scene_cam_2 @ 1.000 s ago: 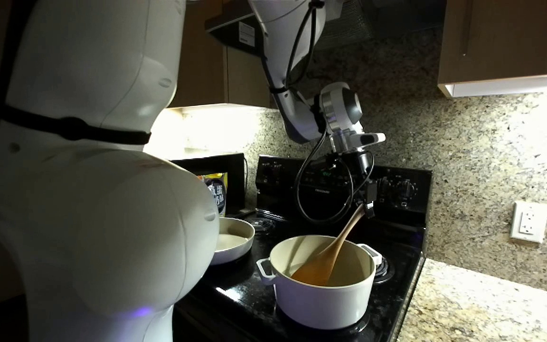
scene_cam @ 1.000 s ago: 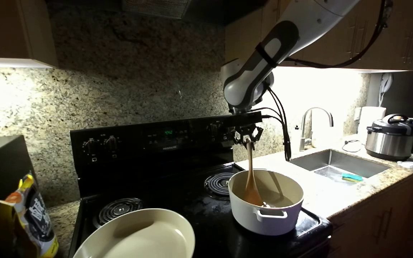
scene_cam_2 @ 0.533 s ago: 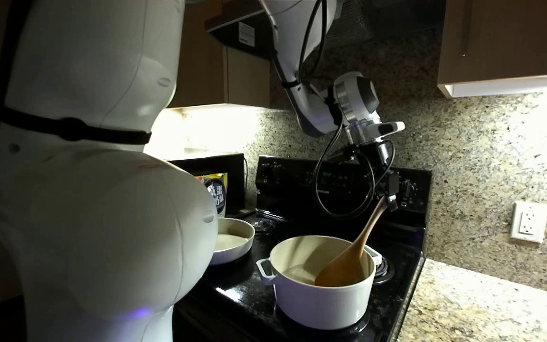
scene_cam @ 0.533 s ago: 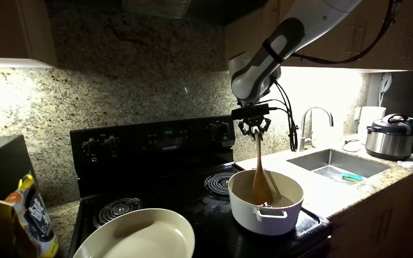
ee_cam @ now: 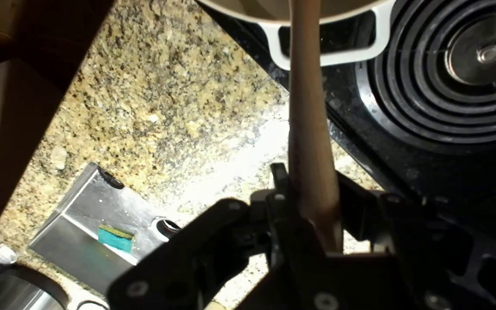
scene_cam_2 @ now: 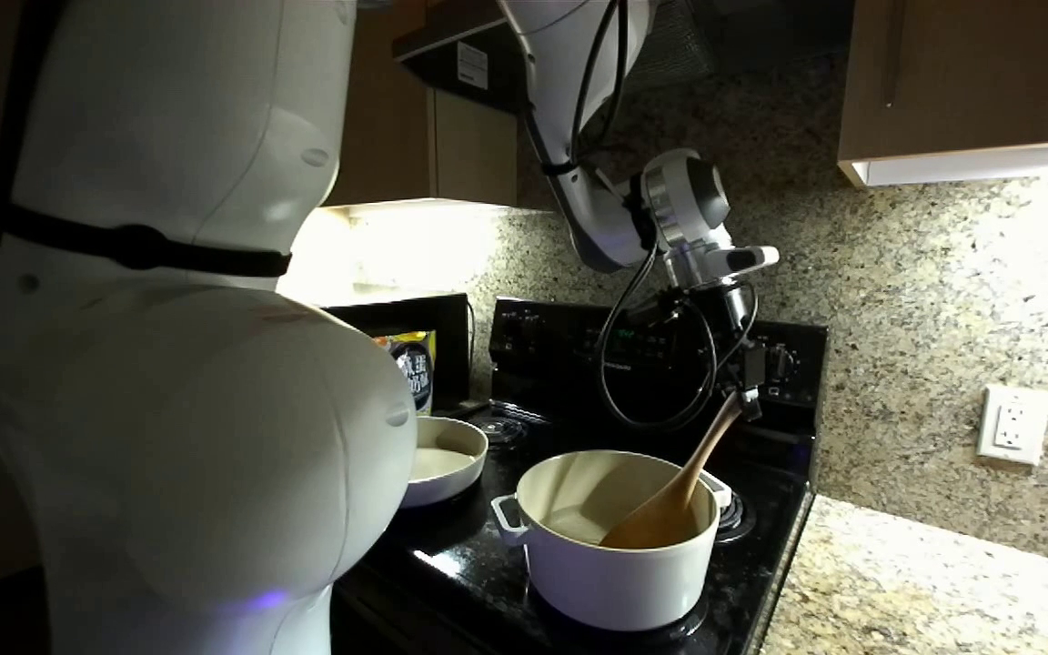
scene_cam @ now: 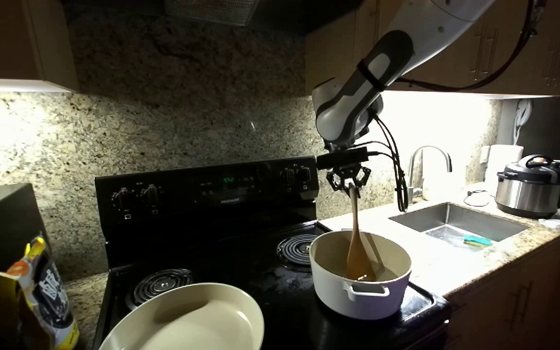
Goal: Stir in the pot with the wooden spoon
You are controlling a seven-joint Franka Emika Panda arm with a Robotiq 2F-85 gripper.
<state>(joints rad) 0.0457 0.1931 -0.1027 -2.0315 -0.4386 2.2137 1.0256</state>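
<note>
The white pot stands on the stove's front burner; it also shows in an exterior view. The wooden spoon slants down into it, head low inside. In an exterior view the spoon leans toward the pot's back handle. My gripper is above and behind the pot, shut on the top of the spoon's handle; it shows too in an exterior view. In the wrist view the gripper has the spoon's handle between its fingers. The spoon's lower tip is hidden by the pot wall.
A wide cream pan sits beside the pot on the stove. The stove's back panel rises behind. A sink with a sponge and a steel cooker are on the counter. A bag stands opposite.
Over the last second my gripper and the spoon moved right in both exterior views, and the spoon head shifted across the pot. In the last half second the gripper dropped slightly. The pot stayed put.
</note>
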